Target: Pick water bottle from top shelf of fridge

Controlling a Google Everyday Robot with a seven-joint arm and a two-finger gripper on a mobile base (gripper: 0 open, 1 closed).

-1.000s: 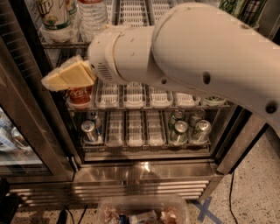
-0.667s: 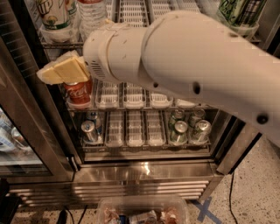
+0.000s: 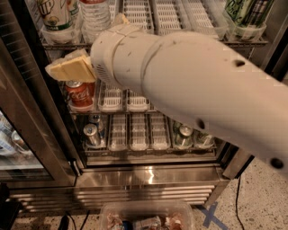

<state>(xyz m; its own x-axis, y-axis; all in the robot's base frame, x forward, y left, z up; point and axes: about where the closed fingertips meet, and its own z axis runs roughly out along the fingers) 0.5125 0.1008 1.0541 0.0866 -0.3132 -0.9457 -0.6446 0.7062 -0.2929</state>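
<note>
Leading the thick white arm (image 3: 189, 85), the gripper (image 3: 72, 68) shows as a pale-yellow wedge pointing left, in front of the left side of the open fridge (image 3: 227, 166). In this view it sits just under the front rail of the top shelf (image 3: 166, 15) and right above a red can (image 3: 81, 94). Whether it is released or clenched cannot be told from this angle, and nothing is seen held in it. The arm runs from the lower right edge up to the gripper and hides much of the middle rack.

At the bottom edge, nearest the camera, a clear plastic container (image 3: 144, 218) lies on the speckled floor, with a blue tape cross (image 3: 209, 215) just to its right. Behind them stands the shiny steel base panel (image 3: 148, 176), and the glass door (image 3: 18, 134) on the left is shut.

Deeper in, the lowest rack holds silver cans (image 3: 92, 134) at its left and right ends, with white slotted lane trays (image 3: 137, 130) between them. One rack up, the red can stands at the left front, beside more trays.

Farthest up and back, the water bottle (image 3: 94, 18) stands upright at the left of the top shelf, clear and ribbed, its neck cut off by the frame edge. It is just right of a white container with a green logo (image 3: 57, 15) and is above the gripper, apart from it. Green-patterned cans (image 3: 246, 13) stand at the shelf's right end.
</note>
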